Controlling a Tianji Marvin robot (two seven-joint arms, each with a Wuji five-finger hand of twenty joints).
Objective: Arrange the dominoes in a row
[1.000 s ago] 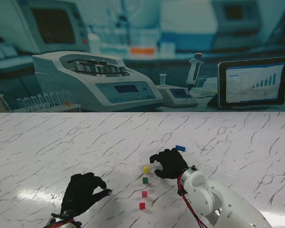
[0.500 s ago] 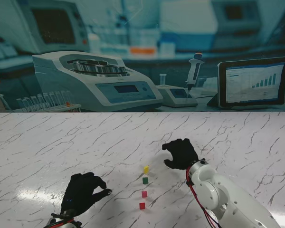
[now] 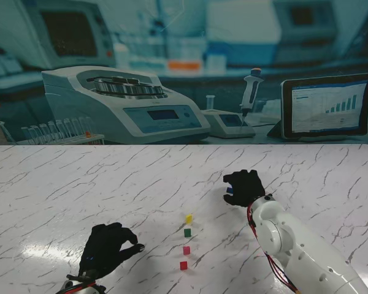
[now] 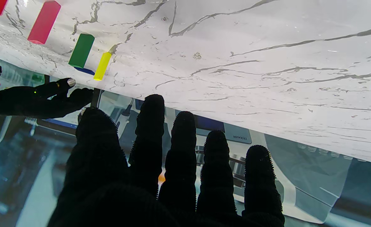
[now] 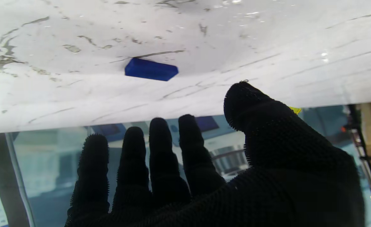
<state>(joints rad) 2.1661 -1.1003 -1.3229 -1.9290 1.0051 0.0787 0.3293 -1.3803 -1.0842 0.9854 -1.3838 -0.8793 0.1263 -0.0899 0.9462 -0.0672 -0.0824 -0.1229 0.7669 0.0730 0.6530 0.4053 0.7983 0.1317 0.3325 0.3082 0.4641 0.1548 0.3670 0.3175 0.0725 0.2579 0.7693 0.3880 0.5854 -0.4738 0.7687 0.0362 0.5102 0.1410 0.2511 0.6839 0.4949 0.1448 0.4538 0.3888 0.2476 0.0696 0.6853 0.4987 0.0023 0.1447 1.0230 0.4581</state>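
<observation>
White marble table [image 3: 61,184], lab bench behind. Left hand [image 3: 106,250] rests near me, fingers loose, grasping nothing. Red [image 3: 183,265], pink [image 3: 186,250], green [image 3: 187,233] and yellow dominoes [image 3: 188,218] stand in a row. Right hand [image 3: 245,187] hovers spread, empty, over the flat blue domino [image 5: 150,69].

Glossy marble-look table [image 3: 80,184], nubby-gloved hands

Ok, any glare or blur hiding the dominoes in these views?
Stand view: glare patch on the table sits left of the row, clear of the yellow domino. Right wrist view: blue domino sharp, in soft shadow; the right hand is an unlit silhouette. Left wrist view: dominoes crisp.
</observation>
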